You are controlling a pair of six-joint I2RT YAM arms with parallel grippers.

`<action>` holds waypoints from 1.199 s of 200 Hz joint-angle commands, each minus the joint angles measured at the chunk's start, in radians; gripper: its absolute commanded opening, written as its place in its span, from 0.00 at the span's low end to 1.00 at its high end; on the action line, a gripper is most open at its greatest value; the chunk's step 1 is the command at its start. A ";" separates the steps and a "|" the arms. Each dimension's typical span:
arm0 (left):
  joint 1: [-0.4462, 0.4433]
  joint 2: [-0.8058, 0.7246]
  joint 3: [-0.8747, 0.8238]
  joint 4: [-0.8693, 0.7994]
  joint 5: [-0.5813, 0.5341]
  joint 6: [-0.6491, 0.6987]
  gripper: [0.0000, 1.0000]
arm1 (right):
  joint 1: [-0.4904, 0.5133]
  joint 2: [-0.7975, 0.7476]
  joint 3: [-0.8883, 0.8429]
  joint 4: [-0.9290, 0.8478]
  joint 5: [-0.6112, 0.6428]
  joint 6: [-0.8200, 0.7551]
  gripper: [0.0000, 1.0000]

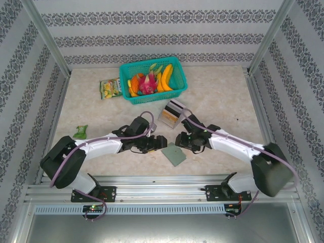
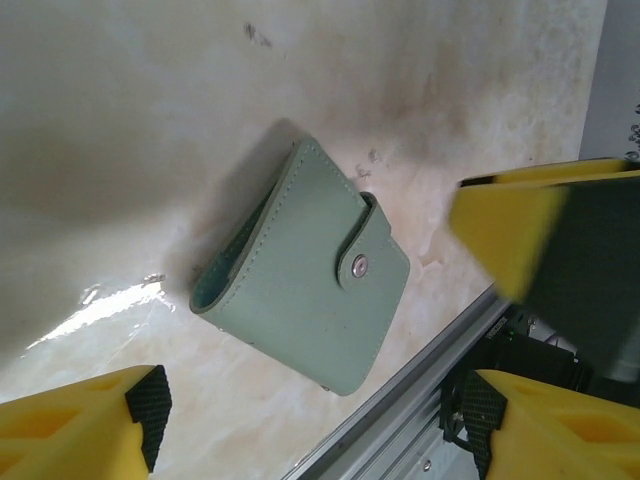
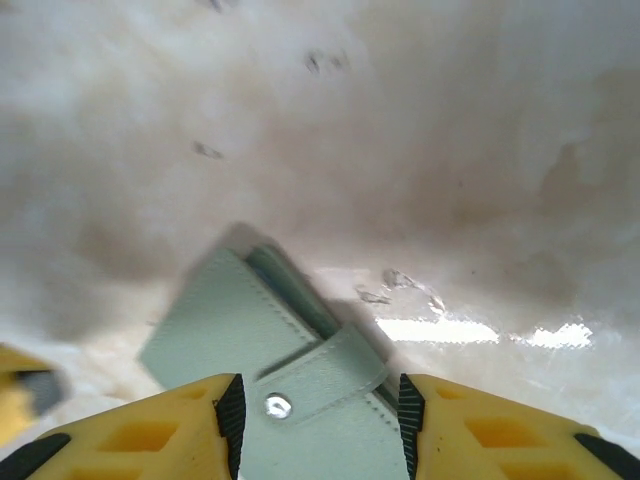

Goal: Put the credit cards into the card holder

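looks light and floppy: pinch the snapped-shut card holder (image 2: 300,270) by its stitched edge, with left fingers (image 2: 70,430) and right fingers (image 3: 130,440) spread, empty.

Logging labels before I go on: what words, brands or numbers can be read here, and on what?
No text reads legibly.
snack packet: printed, but too small and blurred to read.
credit cards: markings too small to read.
card holder: plain, only a metal snap, no lettering.
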 commanded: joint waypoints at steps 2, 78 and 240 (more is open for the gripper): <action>-0.031 0.043 0.000 0.070 0.024 -0.055 0.78 | -0.065 -0.046 -0.086 0.070 -0.043 -0.002 0.45; -0.038 0.178 0.047 0.149 0.077 -0.053 0.72 | -0.034 0.049 -0.116 0.149 -0.127 -0.033 0.43; 0.005 0.120 0.061 0.111 -0.107 -0.011 0.31 | 0.119 0.222 0.051 0.101 -0.082 0.022 0.35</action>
